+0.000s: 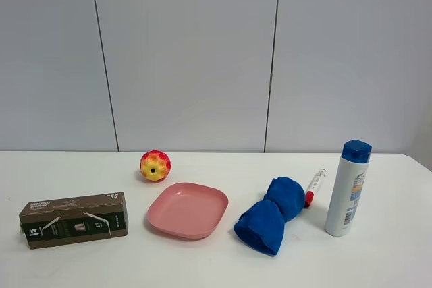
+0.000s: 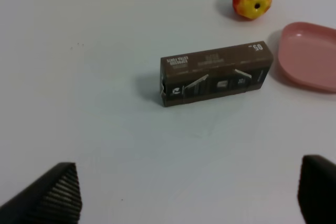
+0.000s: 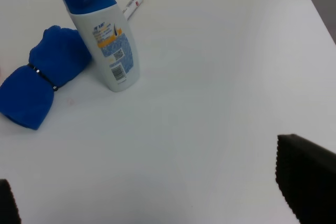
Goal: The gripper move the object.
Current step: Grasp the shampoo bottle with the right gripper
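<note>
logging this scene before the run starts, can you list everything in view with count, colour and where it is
shampoo bottle: 1, white with a blue cap, upright at the right end of the table
marker: 1, white with a red cap, lying between the bottle and the cloth
cloth: 1, blue, bundled, right of the plate
plate: 1, pink, near the middle of the table
ball: 1, red and yellow, behind the plate, toward its left
box: 1, dark brown, lying on its side at the left end
table: 1, white, under everything
left fingers: 2, black, wide apart, holding nothing, box ahead of them
right fingers: 2, black, wide apart, holding nothing, bottle ahead of them
</note>
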Controlling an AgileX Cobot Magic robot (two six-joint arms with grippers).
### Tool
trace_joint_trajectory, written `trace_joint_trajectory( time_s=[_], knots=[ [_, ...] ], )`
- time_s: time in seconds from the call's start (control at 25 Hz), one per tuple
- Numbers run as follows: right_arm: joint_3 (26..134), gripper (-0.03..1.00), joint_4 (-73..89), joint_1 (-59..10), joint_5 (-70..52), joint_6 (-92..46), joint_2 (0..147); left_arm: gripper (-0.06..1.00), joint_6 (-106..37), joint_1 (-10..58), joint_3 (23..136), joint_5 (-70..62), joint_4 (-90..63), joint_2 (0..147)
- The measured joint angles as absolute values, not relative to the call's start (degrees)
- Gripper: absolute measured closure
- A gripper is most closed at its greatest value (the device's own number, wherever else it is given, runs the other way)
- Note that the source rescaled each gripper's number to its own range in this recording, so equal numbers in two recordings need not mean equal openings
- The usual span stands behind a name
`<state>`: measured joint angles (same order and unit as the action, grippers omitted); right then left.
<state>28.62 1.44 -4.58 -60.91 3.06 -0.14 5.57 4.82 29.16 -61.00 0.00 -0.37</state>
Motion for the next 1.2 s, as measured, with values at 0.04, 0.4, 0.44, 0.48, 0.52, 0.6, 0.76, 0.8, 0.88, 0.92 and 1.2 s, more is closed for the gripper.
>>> trace_joint_trajectory(
  time_s=[0.04,0.4,0.44,0.48,0.52,0.6,0.76,0.8,0.88,0.92,1.2],
  knots=[
    [28.6,-0.03,1.4,-4.6,-60.9,3.1,-0.1,-0.06,5.6,4.8,29.2,-61.0,0.0,-0.4],
    [28.6,-0.03,1.4,-4.6,-60.9,3.1,-0.1,-0.06,5.6,4.8,29.2,-61.0,0.0,-0.4],
    [28.6,-0.03,1.4,-4.6,-60.9,3.1,-0.1,-0.06,5.6,4.8,29.2,-61.0,0.0,-0.4],
    [28.6,-0.03,1.4,-4.6,-60.9,3.1,-0.1,-0.06,5.6,4.8,29.2,-61.0,0.0,-0.4],
    [28.6,-0.03,1.4,-4.6,-60.9,3.1,-0.1,-0.06,5.6,4.8,29.2,-61.0,0.0,-0.4],
    [28.6,-0.03,1.4,-4.6,-60.9,3.1,-0.1,-0.06,5.6,4.8,29.2,-61.0,0.0,-0.4],
    [28.6,-0.03,1.4,-4.6,-60.9,3.1,-0.1,-0.06,5.6,4.8,29.2,-61.0,0.0,-0.4],
    [28.6,-0.03,1.4,-4.6,-60.9,3.1,-0.1,-0.06,5.6,4.8,29.2,-61.0,0.0,-0.4],
    [28.6,-0.03,1.4,-4.6,-60.9,3.1,-0.1,-0.06,5.6,4.8,29.2,-61.0,0.0,-0.4],
    [28.6,-0.03,1.4,-4.6,-60.9,3.1,-0.1,-0.06,5.6,4.8,29.2,-61.0,0.0,-0.4],
    [28.6,-0.03,1.4,-4.6,-60.9,3.1,-0.1,-0.06,5.6,4.8,29.2,-61.0,0.0,-0.4]
  ],
)
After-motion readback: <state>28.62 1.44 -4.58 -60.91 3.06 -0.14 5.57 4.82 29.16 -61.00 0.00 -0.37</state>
